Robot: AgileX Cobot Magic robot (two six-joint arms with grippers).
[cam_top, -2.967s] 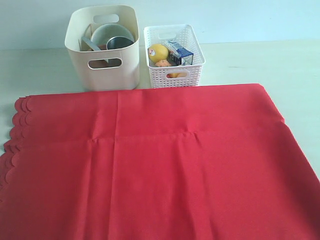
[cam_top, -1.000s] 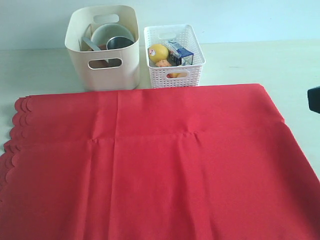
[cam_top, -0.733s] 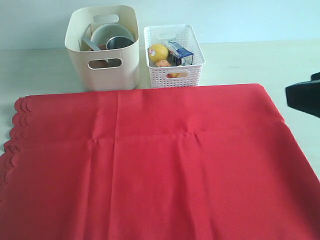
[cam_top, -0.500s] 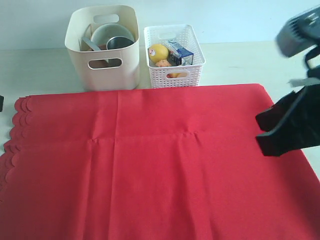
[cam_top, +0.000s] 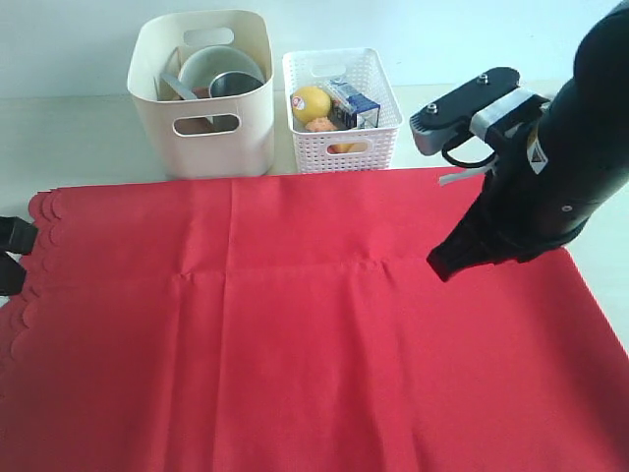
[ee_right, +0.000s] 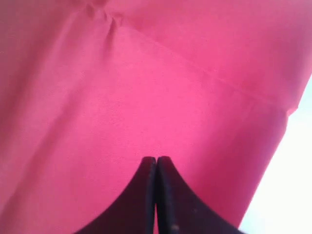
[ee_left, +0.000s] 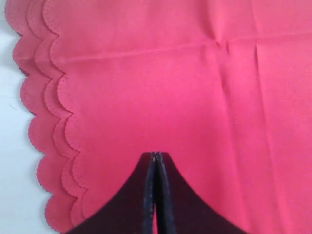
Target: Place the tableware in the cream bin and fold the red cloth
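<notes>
The red cloth (cam_top: 295, 334) filling the lower frame looks light and limp, best pinched at its scalloped edge (cam_top: 37, 236) on the left; left fingers (ee_left: 148, 195) and right fingers (ee_right: 165, 195) sit closed, empty.

We look across a pale, cream-toned tabletop (cam_top: 79, 138) that runs back to a plain, light blue-white wall (cam_top: 442, 34) — the two meet in a straight, soft line. The light is even and diffuse, with only faint shadows. In the wrist views the tabletop shows as a washed-out strip, perhaps overexposed.
</notes>
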